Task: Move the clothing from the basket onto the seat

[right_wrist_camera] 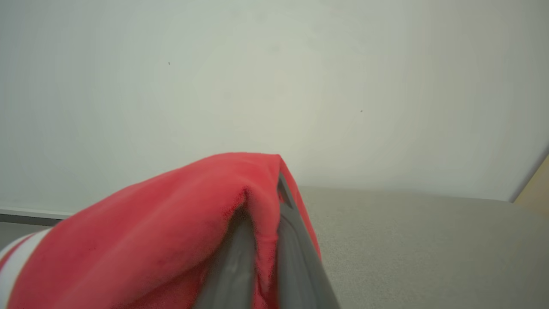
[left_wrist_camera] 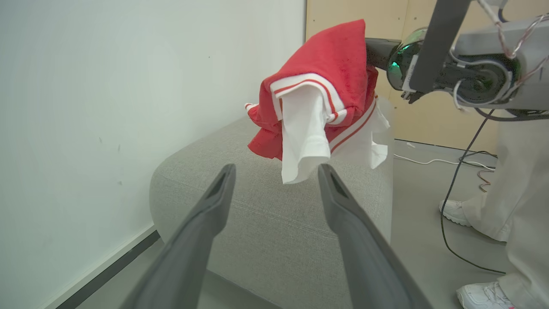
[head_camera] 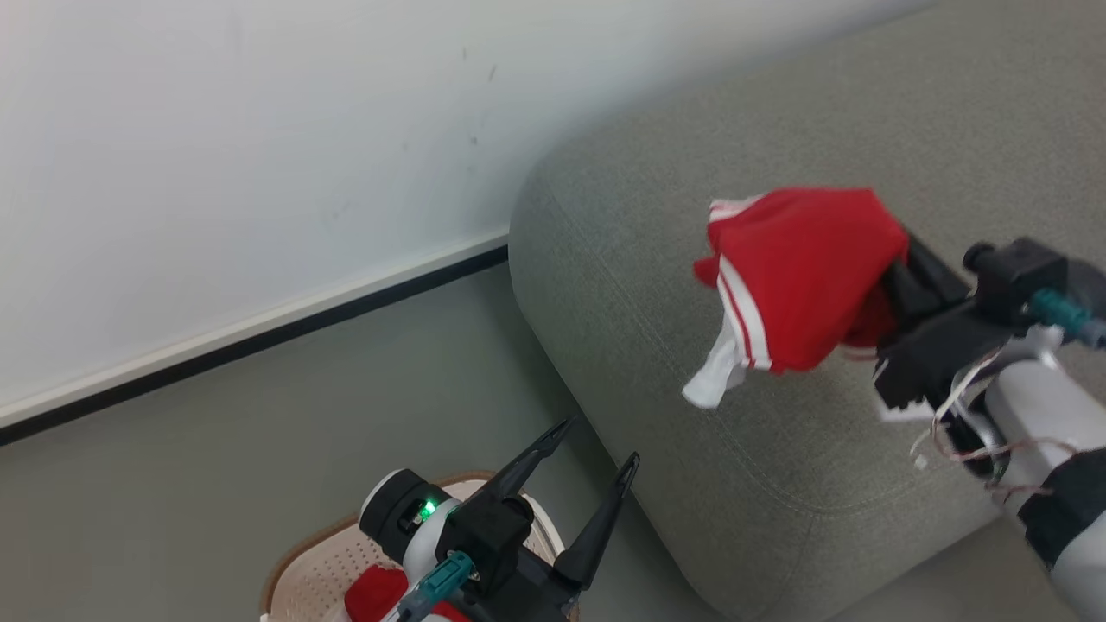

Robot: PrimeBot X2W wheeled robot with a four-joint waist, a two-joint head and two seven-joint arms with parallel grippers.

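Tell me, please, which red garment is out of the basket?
The striped garment, pinched in the right gripper over the sofa; the other red garment lies in the basket.

Wall [head_camera: 216,173]: plain white, matte, a few small dark specks. At its foot runs a white skirting board [head_camera: 259,321] with a dark strip beneath it. Floor [head_camera: 259,449]: smooth grey-green. Left wrist view: pale wood panel [left_wrist_camera: 433,120] beyond, cables [left_wrist_camera: 448,193] trailing across the floor. Light even, soft.
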